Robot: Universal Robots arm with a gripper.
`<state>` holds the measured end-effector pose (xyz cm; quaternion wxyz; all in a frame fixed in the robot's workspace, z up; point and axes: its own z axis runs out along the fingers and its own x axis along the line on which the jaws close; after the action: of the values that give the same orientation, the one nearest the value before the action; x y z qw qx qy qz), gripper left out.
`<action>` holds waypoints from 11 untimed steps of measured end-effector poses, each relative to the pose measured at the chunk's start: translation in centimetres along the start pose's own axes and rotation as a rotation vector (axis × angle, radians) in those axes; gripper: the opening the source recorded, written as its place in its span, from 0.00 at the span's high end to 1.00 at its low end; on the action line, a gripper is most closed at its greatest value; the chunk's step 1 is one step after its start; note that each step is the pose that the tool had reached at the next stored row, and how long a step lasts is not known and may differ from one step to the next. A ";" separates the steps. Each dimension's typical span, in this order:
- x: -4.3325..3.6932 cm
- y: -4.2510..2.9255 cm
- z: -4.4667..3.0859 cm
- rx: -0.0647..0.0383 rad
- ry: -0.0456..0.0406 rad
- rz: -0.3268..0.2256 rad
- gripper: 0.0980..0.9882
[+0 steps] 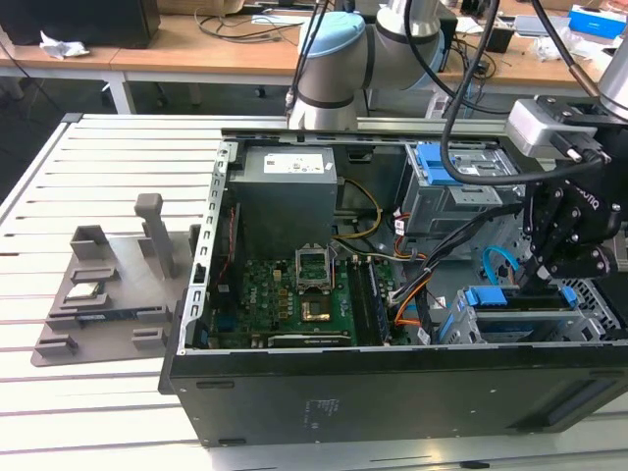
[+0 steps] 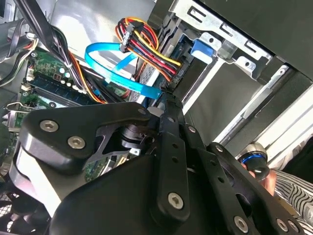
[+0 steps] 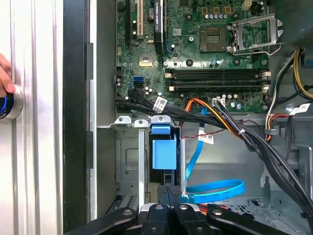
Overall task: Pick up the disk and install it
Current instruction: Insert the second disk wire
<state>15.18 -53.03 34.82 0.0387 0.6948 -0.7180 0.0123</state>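
Note:
The disk (image 3: 164, 152) stands on edge in a slot of the metal drive cage (image 3: 128, 161) at the front corner of the open computer case (image 1: 392, 392). Its bright blue carrier faces up. In the exterior view the carrier's blue (image 1: 488, 297) shows at the exterior view's right, and in the second wrist view its blue tab (image 2: 202, 49) sits inside the cage. My gripper (image 3: 169, 190) hangs straight over the cage. It is shut, its fingertips (image 2: 168, 98) close together at the disk's end. The exterior view has the black gripper (image 1: 542, 280) low over the cage.
A blue flat cable (image 3: 215, 188) loops right beside the fingertips, and bundled wires (image 3: 220, 117) cross above the cage. The motherboard (image 1: 294, 294) and grey power supply (image 1: 289, 186) fill the case. A person's hand (image 3: 3, 73) rests by a blue-ringed button (image 3: 7, 104). A grey fixture (image 1: 108, 285) lies on the slatted table.

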 end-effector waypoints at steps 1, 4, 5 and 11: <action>-0.03 -0.01 0.01 0.000 0.0000 0.000 0.99; -0.09 -0.02 0.12 -0.001 -0.0001 0.010 0.99; -0.10 -0.02 0.17 -0.001 -0.0001 0.011 0.99; -0.12 -0.03 0.54 -0.001 -0.0001 0.012 0.98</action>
<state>15.20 -52.95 34.27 0.0389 0.6906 -0.7221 0.0122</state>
